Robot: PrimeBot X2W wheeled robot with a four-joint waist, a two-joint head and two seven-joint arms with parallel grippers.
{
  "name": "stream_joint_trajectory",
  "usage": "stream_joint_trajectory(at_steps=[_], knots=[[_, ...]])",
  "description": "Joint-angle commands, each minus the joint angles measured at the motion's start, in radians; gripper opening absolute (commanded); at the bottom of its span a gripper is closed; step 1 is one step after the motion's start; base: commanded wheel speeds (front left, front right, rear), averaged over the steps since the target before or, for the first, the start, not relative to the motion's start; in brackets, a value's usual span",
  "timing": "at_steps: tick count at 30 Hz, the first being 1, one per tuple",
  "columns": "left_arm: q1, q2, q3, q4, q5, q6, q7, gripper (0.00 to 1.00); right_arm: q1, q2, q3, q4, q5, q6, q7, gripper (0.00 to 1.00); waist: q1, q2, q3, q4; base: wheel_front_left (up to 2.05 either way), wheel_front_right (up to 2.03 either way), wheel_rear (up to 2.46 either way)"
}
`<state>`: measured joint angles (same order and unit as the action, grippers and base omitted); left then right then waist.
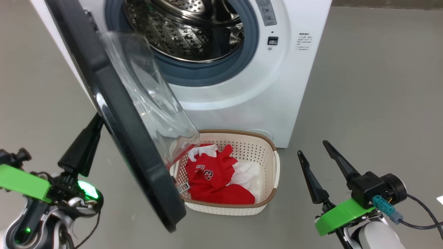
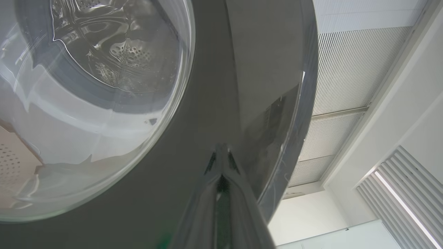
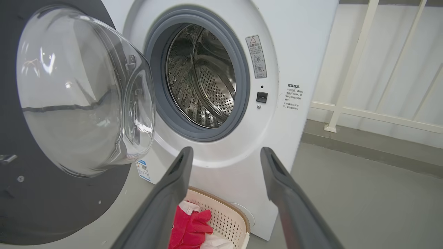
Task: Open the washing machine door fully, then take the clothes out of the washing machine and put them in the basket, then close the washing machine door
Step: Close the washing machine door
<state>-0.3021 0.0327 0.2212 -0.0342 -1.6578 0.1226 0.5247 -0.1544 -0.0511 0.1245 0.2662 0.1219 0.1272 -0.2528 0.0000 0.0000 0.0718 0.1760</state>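
Washing machine door [image 1: 138, 145], as I see it from the head view: it stands part open, hinged at the left of the washing machine [image 1: 242, 103]. Its glass bowl [image 1: 152, 100] faces the bare steel drum [image 1: 187, 31] and overhangs the left end of the basket [image 1: 263, 152].

Clothes [image 1: 214, 180]: red and white pieces heaped in the basket, which sits on the floor [image 1: 363, 103] just in front of the machine.

Left gripper [image 1: 93, 128]: it is on the door's outer side with its fingers pressed together, holding nothing. In my left wrist view the tips [image 2: 221, 154] meet their own reflection on the glossy black rim, beside the glass.

Right gripper [image 1: 312, 148]: its fingers are spread wide and it is empty. It hangs right of the basket, clear of it and well apart from the door. In my right wrist view its fingers [image 3: 180, 180] frame the machine's front.
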Motion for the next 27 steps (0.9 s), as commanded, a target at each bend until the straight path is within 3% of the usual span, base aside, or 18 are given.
stream_joint_trajectory(at_steps=[1,20,21,22,23,27], knots=[[-0.001,0.018,0.015,-0.032,-0.015,-0.014,0.002,0.0,-0.037,0.001,0.019,-0.028,0.002,0.003,-0.009,1.0,0.0,0.0,-0.004,-0.014,0.0,0.0,0.0],[0.026,0.036,0.001,-0.036,-0.009,-0.03,-0.006,0.0,-0.021,0.001,0.019,-0.029,0.008,0.003,-0.009,1.0,0.0,0.0,-0.011,-0.034,0.0,0.0,0.0],[0.032,0.043,0.003,-0.041,0.002,-0.044,-0.008,0.11,-0.021,0.001,0.019,-0.028,0.009,0.003,-0.009,1.0,0.0,0.0,-0.012,-0.032,0.0,0.0,0.0],[0.039,0.051,0.01,-0.043,0.016,-0.054,-0.018,0.43,-0.02,0.001,0.019,-0.027,0.01,0.003,-0.009,1.0,0.0,0.0,-0.012,-0.032,0.0,0.0,0.0],[0.046,0.061,0.016,-0.044,0.035,-0.063,-0.029,1.0,-0.02,0.001,0.02,-0.027,0.011,0.003,-0.009,1.0,0.0,0.0,-0.012,-0.031,0.0,0.0,0.0],[0.066,0.101,0.035,-0.052,0.122,-0.108,-0.082,1.0,-0.02,0.001,0.016,-0.029,0.013,0.003,-0.009,1.0,0.0,0.0,-0.01,-0.026,0.0,0.0,0.0]])
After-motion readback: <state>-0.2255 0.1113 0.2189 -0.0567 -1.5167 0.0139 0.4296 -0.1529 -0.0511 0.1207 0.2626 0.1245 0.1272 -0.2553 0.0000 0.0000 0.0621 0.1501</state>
